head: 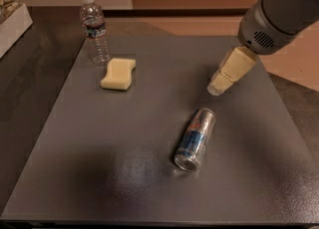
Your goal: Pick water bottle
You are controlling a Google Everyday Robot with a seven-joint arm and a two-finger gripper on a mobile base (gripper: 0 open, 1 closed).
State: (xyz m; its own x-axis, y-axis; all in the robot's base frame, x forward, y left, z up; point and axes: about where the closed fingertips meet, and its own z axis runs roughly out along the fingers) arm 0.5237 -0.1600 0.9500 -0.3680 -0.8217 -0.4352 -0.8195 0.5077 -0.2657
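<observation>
- Found bottle point(95, 29) upright at bench point(149, 183) far-left corner, just behind sponge point(118, 73), untouched.
- Found tool point(216, 88) over right side, near can point(195, 138), well apart from bottle; carried nothing; could not tell how open.
- Judged approach, grasp, lift all left.

The end effector point(217, 86), at two o'clock, is cream and blocky. Its rounded grey wrist housing point(281, 11) carries a perforated grille point(263, 39).

Upright clear white-capped water bottle point(94, 29) back left, gripper point(219, 84) well right
</observation>
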